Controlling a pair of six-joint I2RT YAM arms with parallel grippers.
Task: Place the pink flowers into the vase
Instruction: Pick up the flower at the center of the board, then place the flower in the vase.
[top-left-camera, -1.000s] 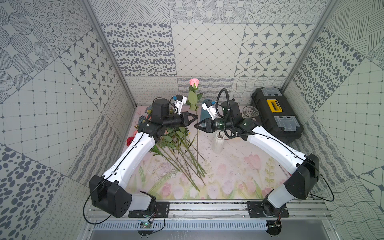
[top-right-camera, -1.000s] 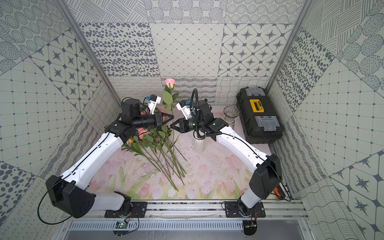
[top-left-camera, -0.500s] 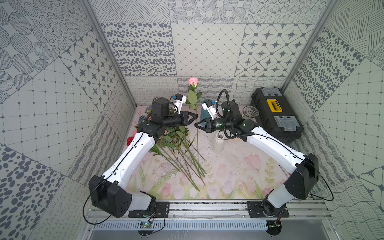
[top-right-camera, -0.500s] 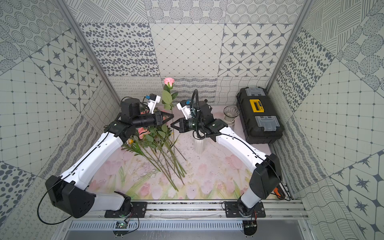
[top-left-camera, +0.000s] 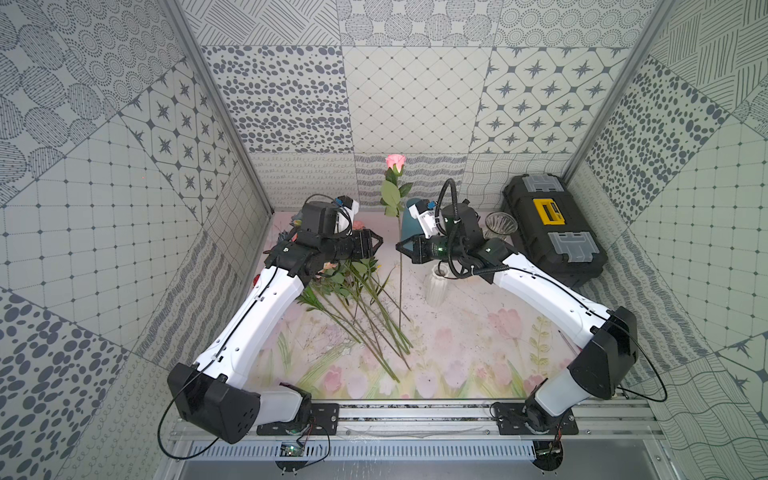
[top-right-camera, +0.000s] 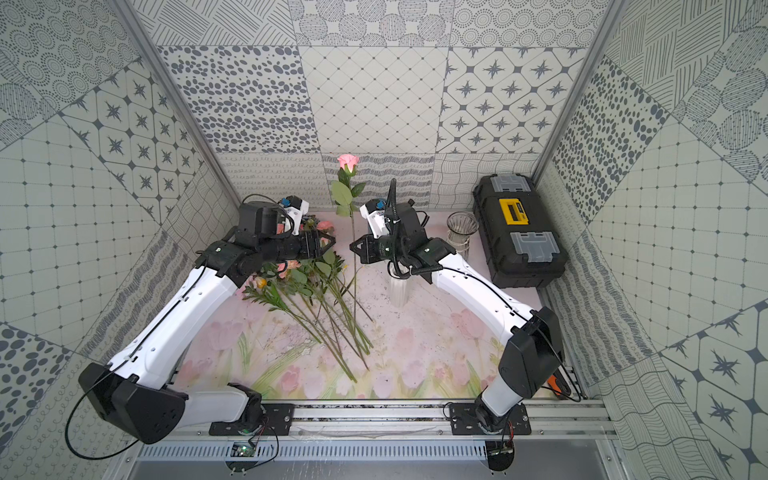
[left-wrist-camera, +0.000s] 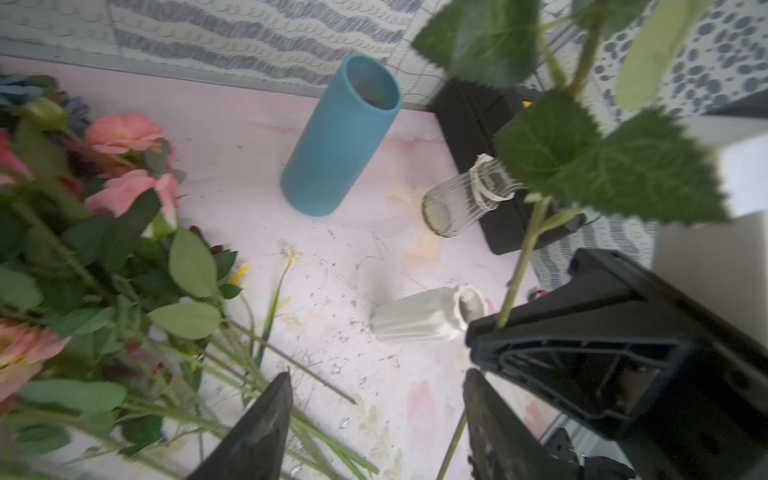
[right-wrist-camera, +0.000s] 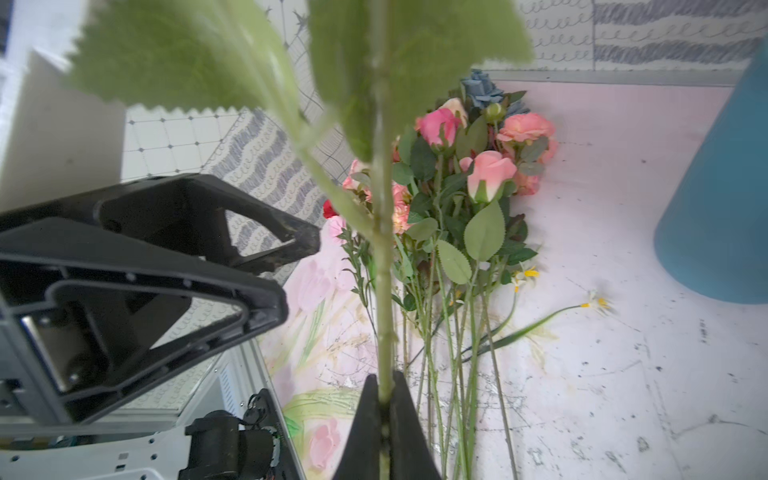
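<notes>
Pink flower (top-left-camera: 390, 192) upright in right jaws

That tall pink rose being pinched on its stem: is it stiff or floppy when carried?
Probably fairly stiff: the rose stands straight above and below the right fingers, without drooping. Likely light, since a thin pinch holds it upright. Its leafy top may sway or twist in the grip, the stem being so slender.

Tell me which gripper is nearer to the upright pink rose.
Right. The right gripper is shut on the pink rose at its stem, below the leaves. The left gripper is open, facing the stem from the opposite side, a small gap away.
</notes>
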